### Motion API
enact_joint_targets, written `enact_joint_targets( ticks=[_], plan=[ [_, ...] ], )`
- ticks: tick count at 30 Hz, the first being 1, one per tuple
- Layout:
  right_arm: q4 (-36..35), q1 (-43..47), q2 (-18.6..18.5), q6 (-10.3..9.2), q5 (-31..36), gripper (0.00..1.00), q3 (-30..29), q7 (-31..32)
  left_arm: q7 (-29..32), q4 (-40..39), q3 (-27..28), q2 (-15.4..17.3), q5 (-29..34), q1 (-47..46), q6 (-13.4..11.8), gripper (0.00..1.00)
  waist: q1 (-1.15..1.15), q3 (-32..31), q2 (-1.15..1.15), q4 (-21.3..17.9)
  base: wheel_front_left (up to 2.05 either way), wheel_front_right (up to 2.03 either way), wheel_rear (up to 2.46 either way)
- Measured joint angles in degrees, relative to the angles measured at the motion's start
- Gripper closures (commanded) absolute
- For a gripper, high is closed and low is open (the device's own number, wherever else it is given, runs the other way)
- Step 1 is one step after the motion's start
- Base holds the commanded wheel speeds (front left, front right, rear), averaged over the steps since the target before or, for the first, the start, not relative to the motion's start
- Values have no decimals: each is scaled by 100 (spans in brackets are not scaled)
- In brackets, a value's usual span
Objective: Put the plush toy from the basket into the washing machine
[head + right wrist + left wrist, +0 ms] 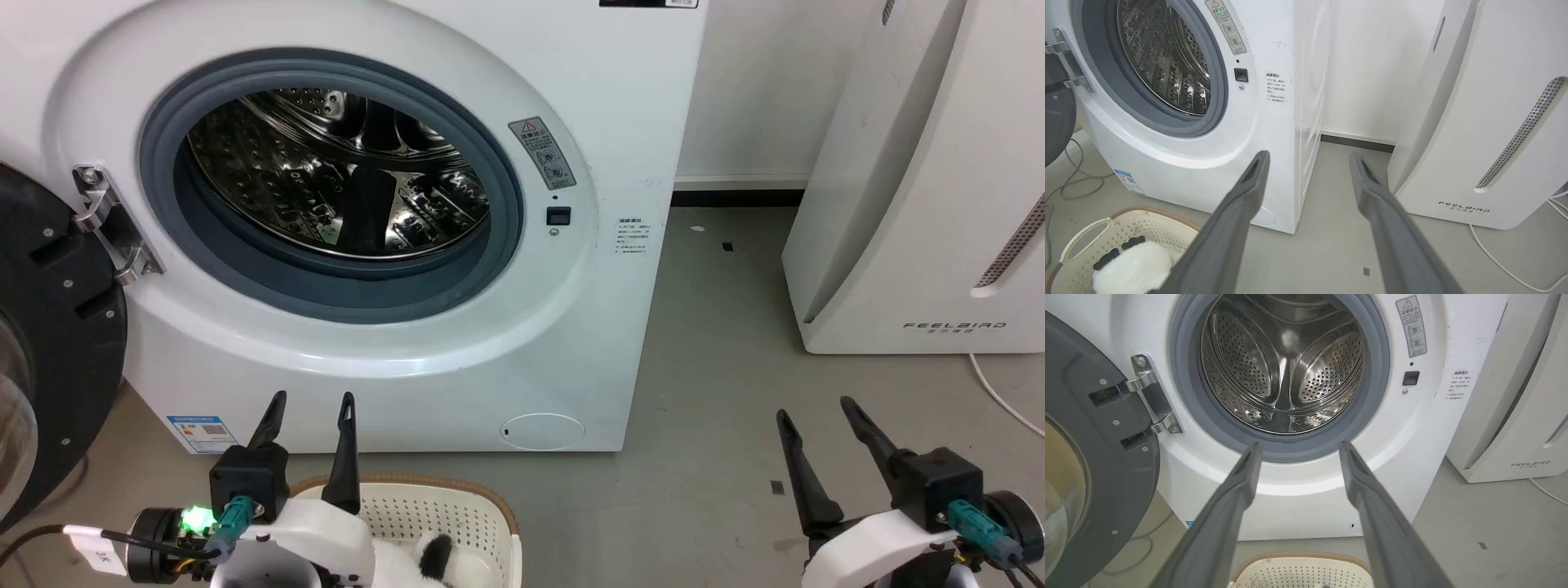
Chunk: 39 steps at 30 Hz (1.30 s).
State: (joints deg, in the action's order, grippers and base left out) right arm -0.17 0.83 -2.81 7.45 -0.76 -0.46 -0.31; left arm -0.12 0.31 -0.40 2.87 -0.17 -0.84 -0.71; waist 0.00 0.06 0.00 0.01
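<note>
The white washing machine [457,343] fills the upper left of the head view, its grey-gasketed porthole open onto the shiny steel drum [326,171], the dark door [49,343] swung out to the left. On the floor in front stands the cream basket [457,506] with the fluffy black-and-white plush toy [1133,271] lying in it, partly hidden behind my left arm. My left gripper [313,402] hangs open above the basket's far rim, fingers pointing at the washer. Off to the right, my right gripper [818,410] is open over bare floor, holding nothing.
A white slanted FEELBIRD appliance [922,188] stands at the right, with a strip of grey floor [718,327] between it and the washer. A white cable [1000,396] trails from it. Cords [1073,179] lie on the floor under the door.
</note>
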Motion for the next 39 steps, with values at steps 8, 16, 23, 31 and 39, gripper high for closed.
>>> enact_joint_targets(
  ticks=[8,16,23,31,39],
  plan=[
    [-48,0,0,0,-94,0,-102,-81,-99,102,-73,-1,-43,-10,-64,0,0,27,0,1,0,0,0],
    [-96,-2,0,0,-178,0,-162,-185,-153,719,-191,0,-163,-224,48,0,0,124,0,-23,0,0,0],
    [-145,-31,0,0,-299,0,-224,-256,-155,1304,-283,5,-259,-560,140,0,0,323,0,-81,0,0,0],
    [-224,-226,0,0,-404,0,-259,-345,-114,1933,-508,77,-257,-918,200,0,0,685,0,-179,0,0,0],
    [-322,-435,0,0,-514,0,-312,-443,165,2448,-731,227,-257,-1320,249,0,0,1186,0,-264,0,0,0]
  ],
)
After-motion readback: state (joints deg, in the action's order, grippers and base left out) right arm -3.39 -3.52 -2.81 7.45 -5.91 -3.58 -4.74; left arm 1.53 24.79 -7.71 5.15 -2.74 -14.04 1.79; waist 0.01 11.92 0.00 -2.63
